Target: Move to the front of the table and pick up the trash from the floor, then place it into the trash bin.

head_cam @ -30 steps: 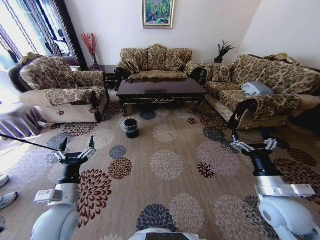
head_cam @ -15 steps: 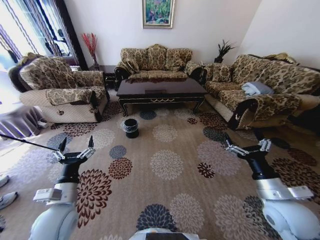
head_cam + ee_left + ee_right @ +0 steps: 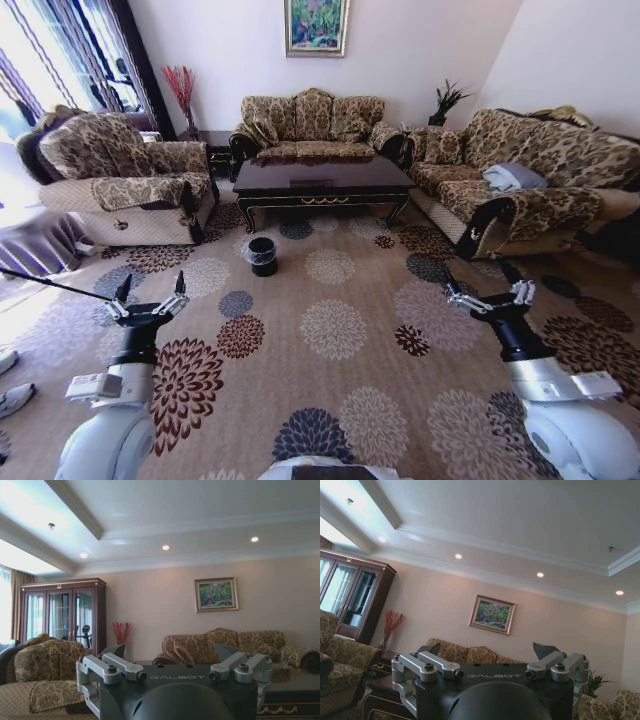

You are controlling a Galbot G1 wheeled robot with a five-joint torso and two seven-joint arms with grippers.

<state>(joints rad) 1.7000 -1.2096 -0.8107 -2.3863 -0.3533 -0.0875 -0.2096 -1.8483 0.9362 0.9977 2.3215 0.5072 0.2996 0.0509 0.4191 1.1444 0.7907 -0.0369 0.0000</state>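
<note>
The long dark table point(image 3: 322, 181) stands across the room in front of the back sofa, and its gold-trimmed edge point(image 3: 280, 709) shows in the left wrist view. The small black trash bin point(image 3: 262, 255) with a clear liner stands on the patterned floor point(image 3: 333, 330) near the table's front left corner. The trash is out of view. My left gripper point(image 3: 152, 288) point(image 3: 172, 652) is held up low on the left, open and empty. My right gripper point(image 3: 481, 284) point(image 3: 490, 650) is raised on the right, also open and empty. Both are well short of the bin.
A patterned armchair point(image 3: 120, 175) sits on the left, a sofa point(image 3: 312, 124) behind the table, and a long sofa point(image 3: 530, 180) on the right. Two pale items point(image 3: 14, 398) lie at the left edge. Open carpet stretches between me and the table.
My right arm has drifted a little to the left, gripper still open. The left arm and the room have stayed the same.
</note>
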